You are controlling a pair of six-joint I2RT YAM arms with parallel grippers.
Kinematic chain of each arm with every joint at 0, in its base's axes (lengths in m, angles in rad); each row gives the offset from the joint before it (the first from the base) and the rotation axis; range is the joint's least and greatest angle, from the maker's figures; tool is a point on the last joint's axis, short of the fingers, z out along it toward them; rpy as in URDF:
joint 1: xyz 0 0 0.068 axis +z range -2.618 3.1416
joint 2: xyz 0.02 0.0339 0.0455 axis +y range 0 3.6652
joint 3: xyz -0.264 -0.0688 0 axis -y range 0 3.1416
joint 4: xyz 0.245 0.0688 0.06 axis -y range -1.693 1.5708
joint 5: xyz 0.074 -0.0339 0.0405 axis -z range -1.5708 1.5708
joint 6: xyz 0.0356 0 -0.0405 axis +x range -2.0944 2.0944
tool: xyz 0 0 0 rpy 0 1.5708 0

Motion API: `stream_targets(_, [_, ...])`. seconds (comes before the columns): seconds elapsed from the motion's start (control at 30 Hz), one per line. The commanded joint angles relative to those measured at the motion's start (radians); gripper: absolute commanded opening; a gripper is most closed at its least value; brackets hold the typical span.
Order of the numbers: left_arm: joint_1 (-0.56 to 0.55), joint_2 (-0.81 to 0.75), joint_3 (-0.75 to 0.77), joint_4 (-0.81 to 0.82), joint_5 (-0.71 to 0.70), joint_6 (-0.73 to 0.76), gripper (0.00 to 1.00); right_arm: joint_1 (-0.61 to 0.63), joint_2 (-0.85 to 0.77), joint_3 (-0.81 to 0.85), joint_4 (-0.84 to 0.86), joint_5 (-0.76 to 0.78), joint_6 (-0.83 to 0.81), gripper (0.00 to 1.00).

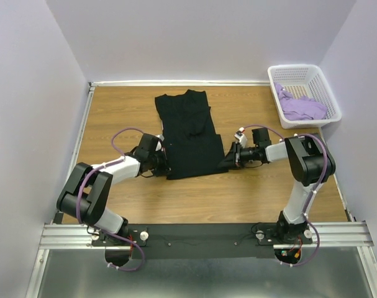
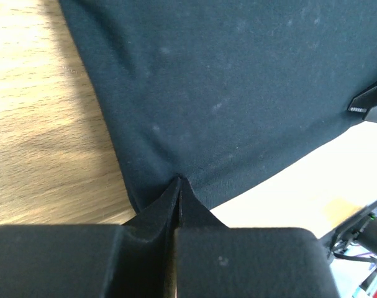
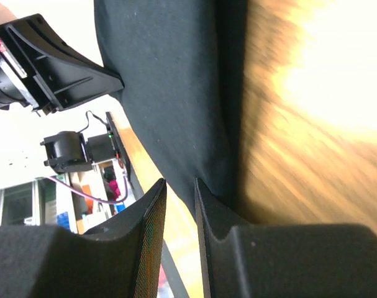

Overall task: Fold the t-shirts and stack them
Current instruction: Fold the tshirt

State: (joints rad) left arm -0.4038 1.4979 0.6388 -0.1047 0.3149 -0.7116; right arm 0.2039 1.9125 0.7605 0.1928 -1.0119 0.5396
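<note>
Black t-shirt (image 1: 188,139), left gripper (image 2: 179,184) pinching, right gripper (image 3: 181,184) ajar

Both arms reach inward, low; left claw (image 2: 178,186) pinched closed, right claw (image 3: 181,186) fingers narrowly apart

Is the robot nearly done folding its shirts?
Not nearly. The black shirt looks folded narrow, sleeves tucked in. Left jaws pinch its near corner now; right jaws sit at the other corner. The purple shirt lies crumpled in the basket, nothing stacked.
</note>
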Motion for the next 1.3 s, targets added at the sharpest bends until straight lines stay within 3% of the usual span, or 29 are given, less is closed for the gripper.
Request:
stream_targets(0.0, [0.026, -0.007, -0.048, -0.108, -0.051, 0.047, 0.05, -0.026, -0.026, -0.064, -0.062, 0.078, -0.03, 0.33])
stream_targets(0.13, [0.026, -0.093, -0.067, -0.133, -0.04, 0.044, 0.06, -0.015, -0.142, -0.064, -0.092, 0.073, -0.038, 0.33])
stream_targets(0.3, [0.028, -0.247, -0.025, -0.194, -0.098, 0.028, 0.14, 0.095, -0.217, 0.029, -0.092, 0.064, 0.011, 0.34])
stream_targets(0.53, [0.034, -0.34, 0.01, -0.231, -0.207, 0.014, 0.26, 0.322, -0.064, 0.184, 0.031, 0.093, 0.085, 0.34])
stream_targets(0.67, [0.046, -0.353, -0.008, -0.227, -0.214, 0.012, 0.37, 0.344, 0.057, 0.163, 0.187, 0.064, 0.18, 0.34])
stream_targets(0.87, [0.051, -0.377, -0.03, -0.21, -0.229, 0.014, 0.37, 0.341, 0.145, 0.129, 0.155, 0.065, 0.146, 0.35])
stream_targets(1.03, [0.086, -0.269, 0.083, -0.142, -0.254, 0.038, 0.36, 0.342, 0.053, 0.181, 0.045, 0.096, 0.068, 0.37])
stream_targets(1.13, [0.138, -0.125, 0.218, -0.08, -0.22, 0.046, 0.33, 0.342, 0.045, 0.209, 0.04, 0.082, 0.068, 0.38])
stream_targets(1.27, [0.204, 0.092, 0.402, 0.031, -0.102, 0.038, 0.23, 0.341, 0.065, 0.211, 0.039, 0.079, 0.06, 0.38])
